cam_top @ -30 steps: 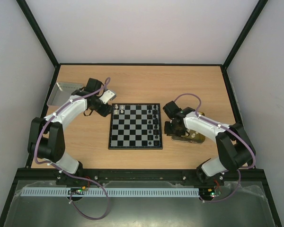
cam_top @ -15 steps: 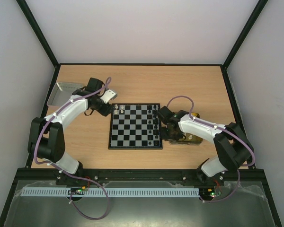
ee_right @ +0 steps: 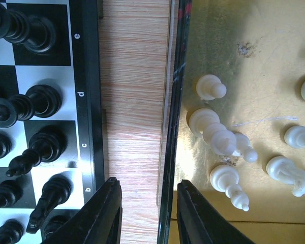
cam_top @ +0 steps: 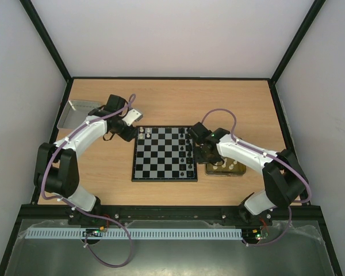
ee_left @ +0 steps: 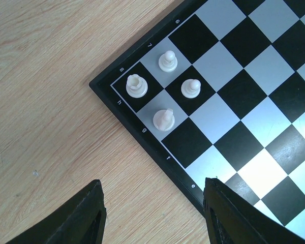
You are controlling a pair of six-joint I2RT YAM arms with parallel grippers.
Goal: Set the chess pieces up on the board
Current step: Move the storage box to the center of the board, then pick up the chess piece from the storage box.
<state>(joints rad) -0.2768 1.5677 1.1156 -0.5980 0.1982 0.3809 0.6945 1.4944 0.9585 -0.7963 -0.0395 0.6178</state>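
Small black-and-white checkered chessboard (cam_top: 164,154): centre of wooden table (cam_top: 218,103). Four white chess pieces (ee_left: 165,119) on one corner; black chess pieces (ee_right: 40,99) along the right edge. Shiny yellow tray (ee_right: 254,71): loose white pieces (ee_right: 213,132). Left gripper (ee_left: 153,187), right gripper (ee_right: 148,184): jaws parted, empty.

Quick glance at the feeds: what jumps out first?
The checkered board sits mid-table, black pieces crowding its right edge and only four white pieces in its far-left corner. Spare white pieces lie in the yellow tray right of it, the right gripper open over the tray's rim.
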